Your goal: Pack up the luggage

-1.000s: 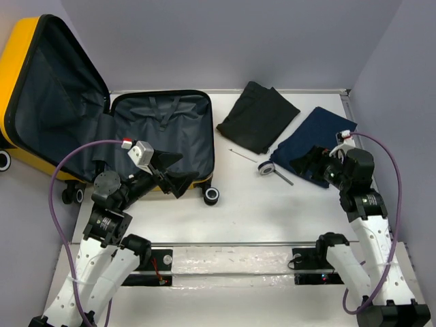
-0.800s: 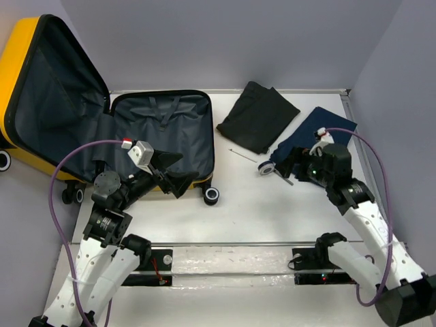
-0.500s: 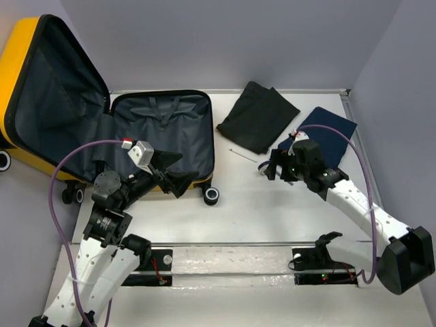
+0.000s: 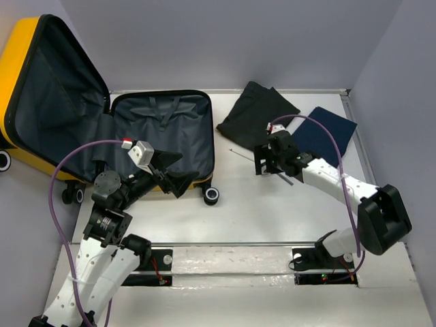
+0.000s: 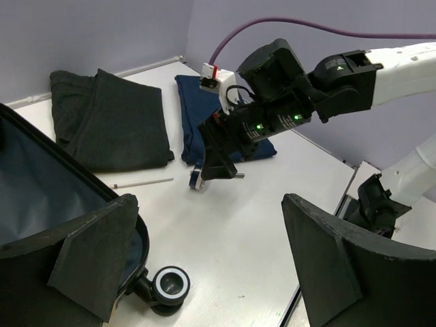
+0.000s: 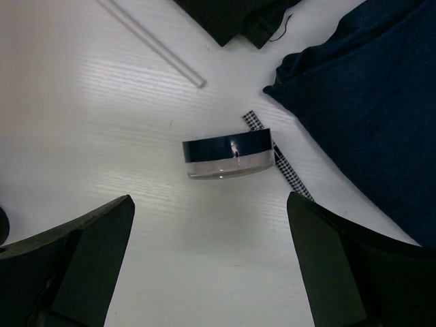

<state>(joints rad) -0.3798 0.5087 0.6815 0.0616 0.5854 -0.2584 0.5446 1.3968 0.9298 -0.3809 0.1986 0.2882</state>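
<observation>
The yellow luggage (image 4: 15, 75) lies open at the left, its dark grey lining (image 4: 163, 126) facing up with nothing lying on it. Three wheels show in the top view and one in the left wrist view (image 5: 170, 285). My left gripper (image 4: 174, 172) is open and empty over the luggage's near right corner. My right gripper (image 4: 262, 163) is open and empty, hovering just above a small round jar (image 6: 228, 155) with a dark blue lid. The folded black clothes (image 4: 259, 116) and the folded navy clothes (image 4: 332, 131) lie on the table at the back right.
A thin white stick (image 6: 150, 42) lies between the jar and the black clothes. A checkered strip (image 6: 281, 162) lies beside the jar. The table's walls stand behind and to the right. A clear rail (image 4: 231, 255) runs along the near edge.
My right arm has swung left, from over the navy clothes to above the jar. The left arm and the luggage have not moved.
</observation>
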